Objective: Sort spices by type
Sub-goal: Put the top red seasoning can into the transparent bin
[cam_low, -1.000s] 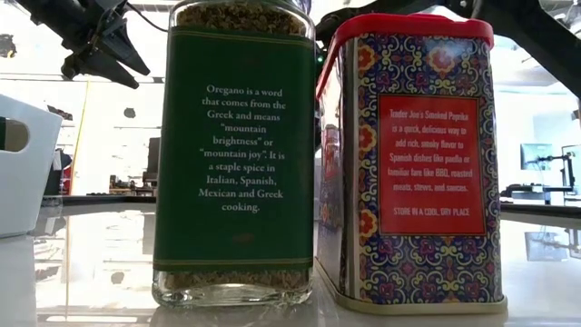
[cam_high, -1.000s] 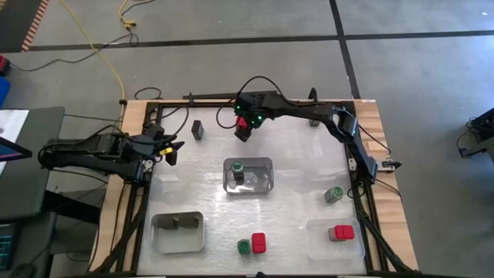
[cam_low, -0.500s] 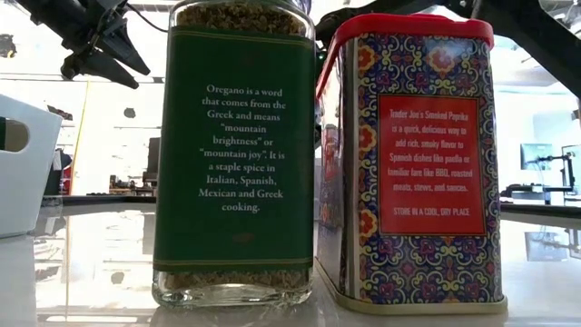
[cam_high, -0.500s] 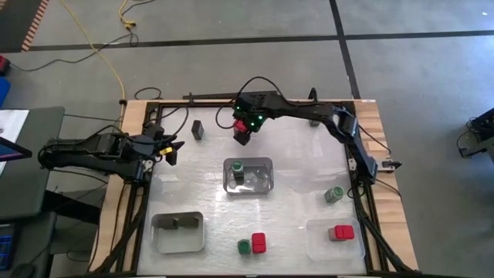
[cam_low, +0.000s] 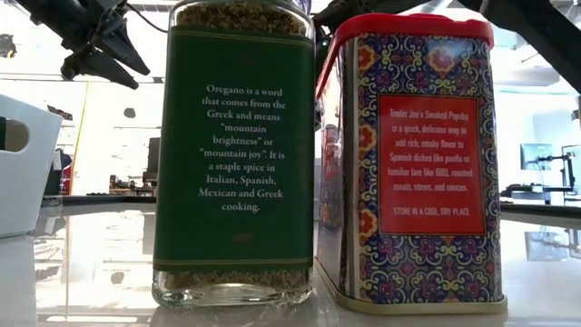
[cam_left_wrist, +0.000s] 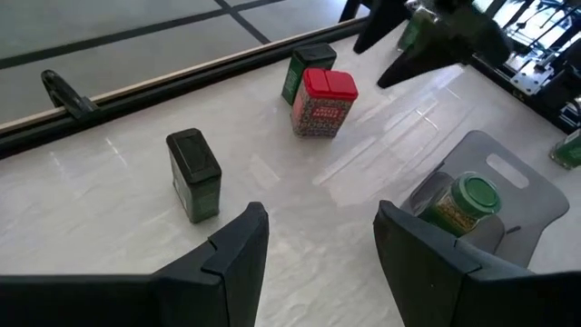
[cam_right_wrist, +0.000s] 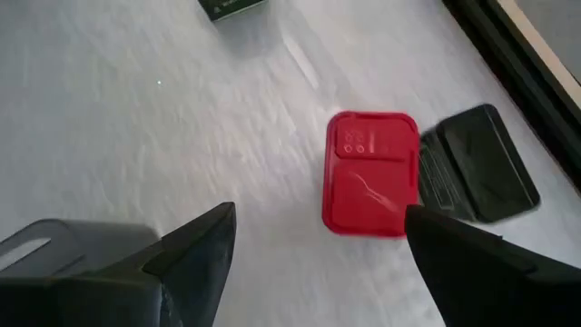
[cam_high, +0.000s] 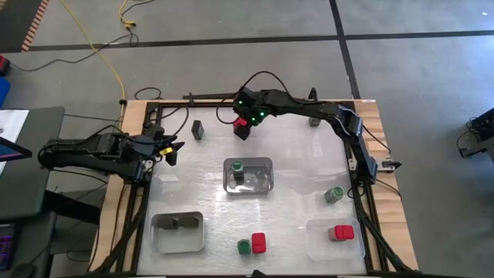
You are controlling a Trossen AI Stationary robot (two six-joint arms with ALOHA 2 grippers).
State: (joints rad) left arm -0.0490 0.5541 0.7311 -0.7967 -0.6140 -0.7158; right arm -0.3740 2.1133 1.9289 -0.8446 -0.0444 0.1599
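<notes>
we see the left gripper point(cam_high: 173, 149) waiting at the table's left edge, fingers spread apart w/ nothing between them; its wrist view shows both dark fingers point(cam_left_wrist: 238, 250) w/ a clear gap. just right of it at the far side stands a dark tin point(cam_high: 197, 130), alone and upright. nearer the front-left sits a tray point(cam_high: 177, 232) w/ a dark item inside, too small to tell more.

at the far centre the right gripper point(cam_high: 244, 123) hangs over a red-topped tin point(cam_right_wrist: 369, 173), fingers wide, not touching it. that tin stands upright on the table w/ a second dark tin point(cam_right_wrist: 474, 165) touching or just beside it on the far side; the left wrist view shows the same pair, the red tin in front.

centre of the table: a clear tray point(cam_high: 265, 164) holding a green-lidded jar point(cam_high: 238, 167). front centre: an oregano jar point(cam_low: 234, 154) and a paprika tin point(cam_low: 408, 154) side by side, close or touching; we cannot tell which.

further right, a loose green jar point(cam_high: 333, 194) lies near the right edge. front-right, another tray point(cam_high: 318, 243) holds a red tin point(cam_high: 340, 232).
</notes>
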